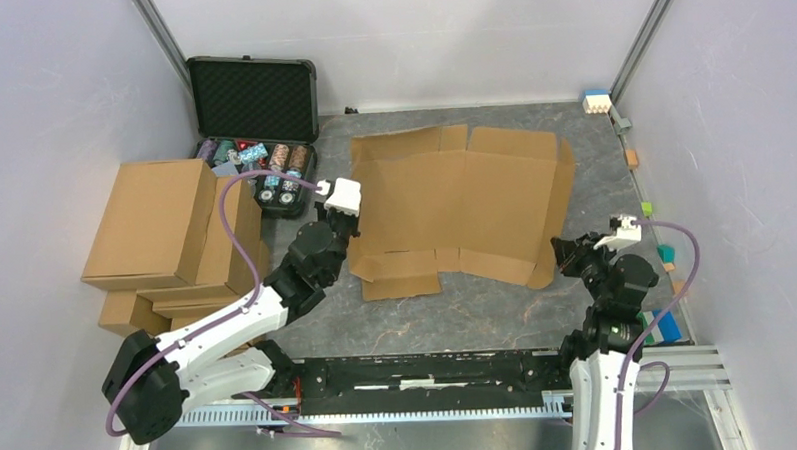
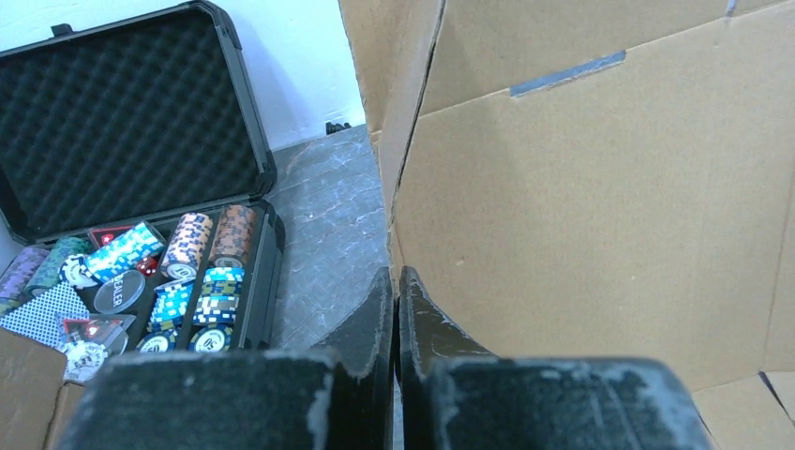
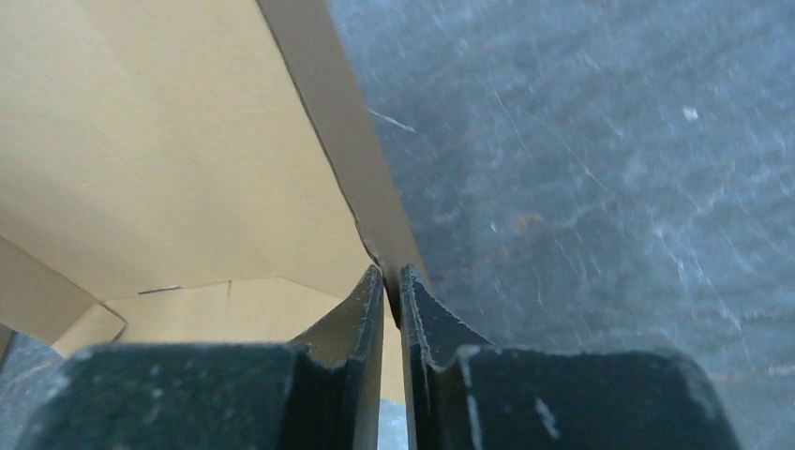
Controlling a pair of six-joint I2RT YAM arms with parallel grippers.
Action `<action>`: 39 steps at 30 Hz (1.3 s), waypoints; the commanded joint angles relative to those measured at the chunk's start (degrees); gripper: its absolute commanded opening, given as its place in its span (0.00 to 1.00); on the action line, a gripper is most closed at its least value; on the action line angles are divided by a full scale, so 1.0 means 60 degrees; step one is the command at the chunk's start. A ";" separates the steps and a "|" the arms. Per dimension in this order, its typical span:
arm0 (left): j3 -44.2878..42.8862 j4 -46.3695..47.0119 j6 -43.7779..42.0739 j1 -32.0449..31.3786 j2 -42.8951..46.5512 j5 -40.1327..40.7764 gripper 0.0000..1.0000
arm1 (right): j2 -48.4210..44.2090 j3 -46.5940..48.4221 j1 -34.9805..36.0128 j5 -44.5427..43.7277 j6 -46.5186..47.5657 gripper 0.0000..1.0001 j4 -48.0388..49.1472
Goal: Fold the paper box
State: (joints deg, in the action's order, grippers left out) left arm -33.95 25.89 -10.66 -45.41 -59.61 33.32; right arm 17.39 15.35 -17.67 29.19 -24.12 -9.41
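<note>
The paper box (image 1: 464, 198) is a large brown die-cut cardboard sheet lying mostly flat in the middle of the grey table. Its left and right side flaps are lifted. My left gripper (image 1: 355, 230) is at the sheet's left edge. In the left wrist view the gripper (image 2: 395, 277) is shut on the raised left flap (image 2: 403, 122), next to the main panel (image 2: 600, 216). My right gripper (image 1: 560, 250) is at the near right corner. In the right wrist view the gripper (image 3: 393, 277) is shut on the edge of the raised right flap (image 3: 328, 122).
An open black foam-lined case (image 1: 255, 100) with poker chips stands at the back left, also in the left wrist view (image 2: 131, 122). A pile of brown cartons (image 1: 164, 228) is at the left. Small coloured blocks (image 1: 664, 253) lie along the right wall. A white block (image 1: 597, 102) sits at the back right.
</note>
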 commanded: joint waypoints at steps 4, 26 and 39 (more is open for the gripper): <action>0.0946 0.1167 -0.0636 -0.0108 0.0427 -0.1627 0.07 | -0.0066 -0.0894 0.0085 -0.1136 0.0780 0.21 -0.0499; 0.1587 0.2310 -0.0905 -0.0090 0.0212 -0.1291 0.04 | 0.1991 -0.2509 0.0085 -0.0293 0.1351 0.98 0.3156; 0.1528 0.2004 -0.0082 -0.0083 0.0313 -0.1034 0.04 | 0.0303 -0.1705 0.0086 0.0493 0.0960 0.22 0.2125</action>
State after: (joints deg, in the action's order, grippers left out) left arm -24.95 37.01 -13.87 -45.50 -58.41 26.92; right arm 20.75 1.87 -17.37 28.97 -16.73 4.19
